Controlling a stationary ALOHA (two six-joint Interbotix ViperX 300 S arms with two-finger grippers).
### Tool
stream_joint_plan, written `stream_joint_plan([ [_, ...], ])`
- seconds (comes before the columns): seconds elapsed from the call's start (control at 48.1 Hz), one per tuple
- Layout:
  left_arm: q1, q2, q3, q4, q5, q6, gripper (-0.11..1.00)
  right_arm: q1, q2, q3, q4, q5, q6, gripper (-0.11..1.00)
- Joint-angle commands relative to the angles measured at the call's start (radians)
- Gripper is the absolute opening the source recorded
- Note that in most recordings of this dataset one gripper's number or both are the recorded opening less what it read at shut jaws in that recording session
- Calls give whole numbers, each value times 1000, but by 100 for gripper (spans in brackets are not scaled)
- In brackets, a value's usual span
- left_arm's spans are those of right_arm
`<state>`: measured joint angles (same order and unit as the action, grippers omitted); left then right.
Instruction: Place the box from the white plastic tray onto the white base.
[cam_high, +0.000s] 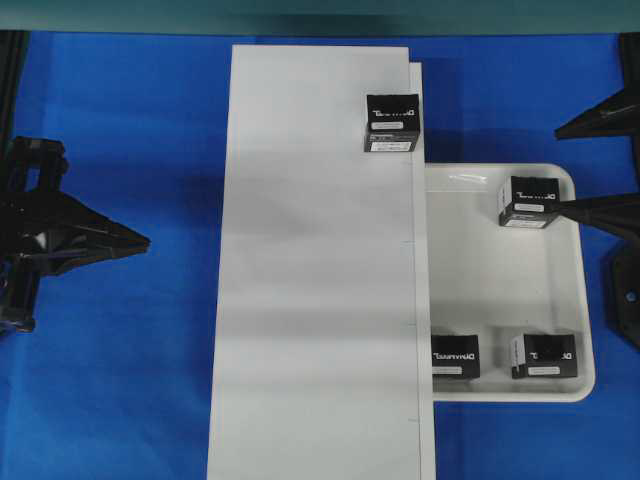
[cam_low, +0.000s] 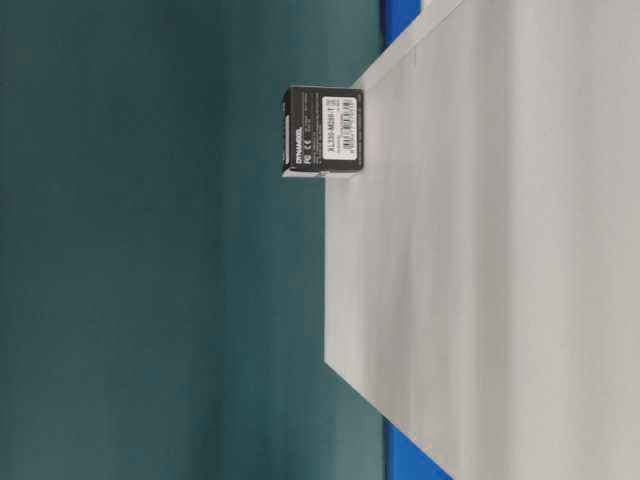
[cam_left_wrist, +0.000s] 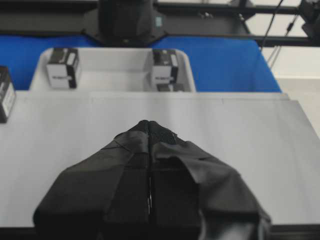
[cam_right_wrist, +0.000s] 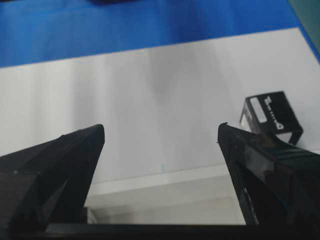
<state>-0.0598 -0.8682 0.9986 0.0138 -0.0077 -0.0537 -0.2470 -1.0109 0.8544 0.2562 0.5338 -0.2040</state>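
1 black box (cam_high: 392, 124) already sits at the upper right of the white base (cam_high: 310, 300), while 3 more wait in the white plastic tray (cam_high: 470, 285) at right. The right gripper (cam_high: 590, 165), fingers spread wide and empty, hangs at the right edge. The nearest tray box (cam_high: 529, 202) lies just left of its lower fingertip. The left gripper (cam_high: 140, 241), fingers pressed together on nothing, sits well apart at left.
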Motion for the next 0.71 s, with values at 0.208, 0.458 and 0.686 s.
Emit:
stream_joint_plan([
  [0.208,0,5,-20,2,-6,0,-7,3,-31,25,5,-5,15,99],
  [0.458,-2,5,-20,0,-6,0,-7,2,-63,51,3,14,29,99],
  [0.686,0,5,-20,2,-6,0,-7,3,-72,69,3,20,48,99],
])
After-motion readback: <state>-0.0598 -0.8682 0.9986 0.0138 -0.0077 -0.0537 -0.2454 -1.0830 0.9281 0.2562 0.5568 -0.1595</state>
